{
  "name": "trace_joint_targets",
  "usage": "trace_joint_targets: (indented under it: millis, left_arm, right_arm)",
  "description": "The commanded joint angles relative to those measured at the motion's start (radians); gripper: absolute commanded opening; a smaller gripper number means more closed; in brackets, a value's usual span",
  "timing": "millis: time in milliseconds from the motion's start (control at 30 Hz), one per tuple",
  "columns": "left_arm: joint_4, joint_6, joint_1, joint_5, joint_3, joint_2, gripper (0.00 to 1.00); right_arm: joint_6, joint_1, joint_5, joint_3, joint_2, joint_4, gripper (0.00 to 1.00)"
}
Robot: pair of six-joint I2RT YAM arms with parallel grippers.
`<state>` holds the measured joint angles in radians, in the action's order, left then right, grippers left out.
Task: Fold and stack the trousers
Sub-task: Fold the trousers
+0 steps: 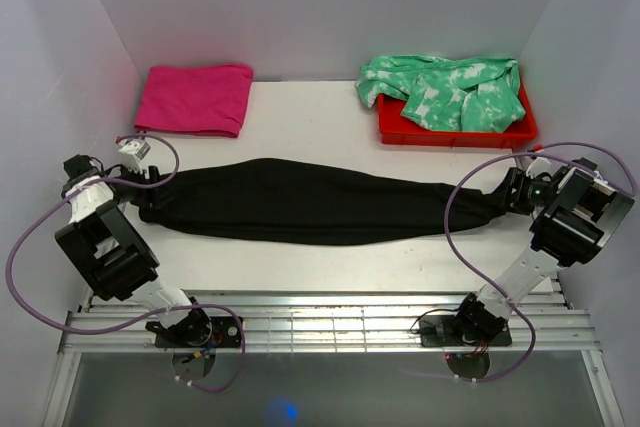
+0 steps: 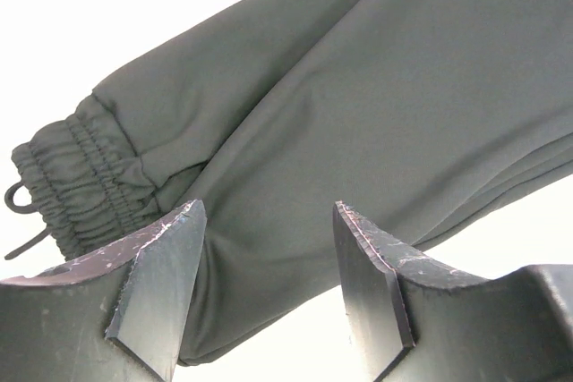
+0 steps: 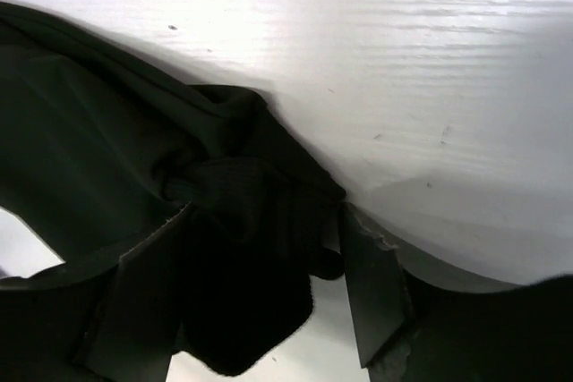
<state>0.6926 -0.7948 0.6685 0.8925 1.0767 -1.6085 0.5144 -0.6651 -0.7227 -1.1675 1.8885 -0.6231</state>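
From the top camera I am seeing the trousers lying stretched across the desk in one long narrow band, the legs apparently laid one over the other. The left pincer is sitting at one end and the right pincer at the other. A folded pink cloth and a red tray holding a tie-dye garment are lying at the far side, apart from the work.

Through the left wrist camera I am watching the left pincer standing spread, its fingers astride flat fabric of the trousers just beside the gathered waistband. Nothing is being pinched there.

Through the right wrist camera I am finding the bunched cuffs sitting between the fingers of the right pincer, above the pale desk. It is not gripping them yet, only bracketing them.

I am judging this as the start of the crosswise fold. The next move is calling for a firm hold on both layers at each end, then carrying one end over onto the other.
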Motion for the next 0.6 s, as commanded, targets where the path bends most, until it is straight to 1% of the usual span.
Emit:
trace_joint_targets:
  millis: [0, 67, 100, 167, 200, 300, 400, 433, 567]
  left_arm:
    - [0.019, 0.008, -0.007, 0.062, 0.043, 0.058, 0.7]
    - [0.024, 0.011, -0.006, 0.066, 0.049, 0.059, 0.7]
    - [0.034, 0.006, -0.006, 0.077, 0.057, 0.062, 0.7]
    - [0.038, 0.011, -0.006, 0.086, 0.061, 0.071, 0.69]
    - [0.039, 0.014, -0.006, 0.097, 0.063, 0.076, 0.69]
    - [0.041, 0.011, -0.006, 0.12, 0.065, 0.105, 0.69]
    - [0.05, -0.02, -0.006, 0.134, 0.06, 0.15, 0.69]
    - [0.044, -0.026, -0.006, 0.132, 0.054, 0.175, 0.71]
    - [0.042, -0.04, -0.006, 0.122, 0.04, 0.225, 0.75]
  right_arm:
    - [-0.034, -0.01, -0.055, 0.014, 0.083, -0.027, 0.58]
    - [-0.021, -0.021, -0.081, 0.002, 0.089, -0.058, 0.47]
    - [0.004, -0.025, -0.092, -0.021, 0.09, -0.108, 0.34]
    - [0.027, -0.051, -0.121, -0.049, 0.084, -0.165, 0.22]
    - [0.045, -0.062, -0.132, -0.075, 0.067, -0.22, 0.08]
    - [0.068, -0.122, -0.15, -0.144, 0.012, -0.295, 0.08]
    - [0.09, -0.155, -0.165, -0.201, -0.04, -0.377, 0.08]
    - [0.117, -0.174, -0.172, -0.251, -0.054, -0.432, 0.08]
    - [0.168, -0.211, -0.172, -0.369, -0.068, -0.539, 0.08]
